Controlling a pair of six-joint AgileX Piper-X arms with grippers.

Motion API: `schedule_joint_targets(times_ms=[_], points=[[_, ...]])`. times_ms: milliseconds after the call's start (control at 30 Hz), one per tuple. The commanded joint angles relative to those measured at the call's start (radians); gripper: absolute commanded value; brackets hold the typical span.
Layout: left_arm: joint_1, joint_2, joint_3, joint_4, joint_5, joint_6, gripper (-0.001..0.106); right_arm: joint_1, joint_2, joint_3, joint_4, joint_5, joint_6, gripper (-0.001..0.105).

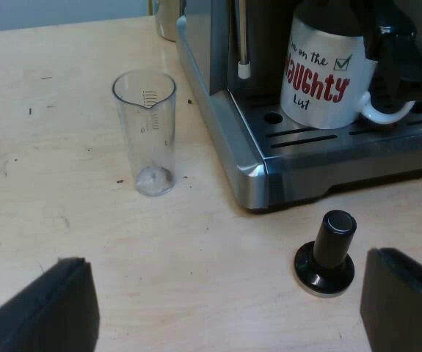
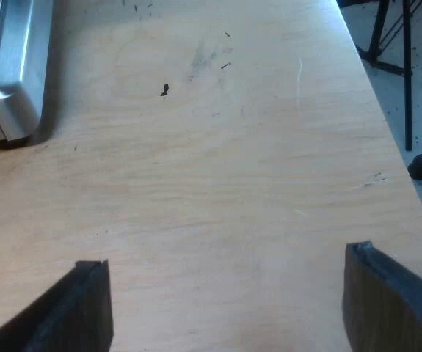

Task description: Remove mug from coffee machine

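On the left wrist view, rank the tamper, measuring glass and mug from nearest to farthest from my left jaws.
1. Tamper: black knob, upright on the table just ahead of the jaws, off the espresso machine front corner.
2. Measuring glass: upright on the table beside the machine.
3. Mug: on the drip tray, farthest.
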Motion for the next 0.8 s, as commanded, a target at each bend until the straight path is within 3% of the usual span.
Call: schedule_joint_targets(times_ms=[33,200,367,567,800], points=[[-0.004,-0.039,-0.002,-0.012,0.005,0.000,0.087,0.002,-0.047,-0.005,0.003,0.000,-0.007,0.066],[-0.004,-0.039,-0.002,-0.012,0.026,0.000,0.087,0.002,-0.047,-0.005,0.006,-0.006,-0.007,0.066],[-0.004,-0.039,-0.011,-0.003,0.028,0.000,0.087,0.002,-0.037,-0.022,0.006,-0.093,-0.007,0.066],[-0.004,0.025,-0.077,-0.003,0.028,0.000,0.087,0.002,0.051,-0.110,0.006,-0.117,-0.007,0.066],[-0.045,0.135,-0.127,-0.032,0.074,-0.006,0.087,0.002,0.172,-0.203,-0.049,-0.221,-0.007,0.066]])
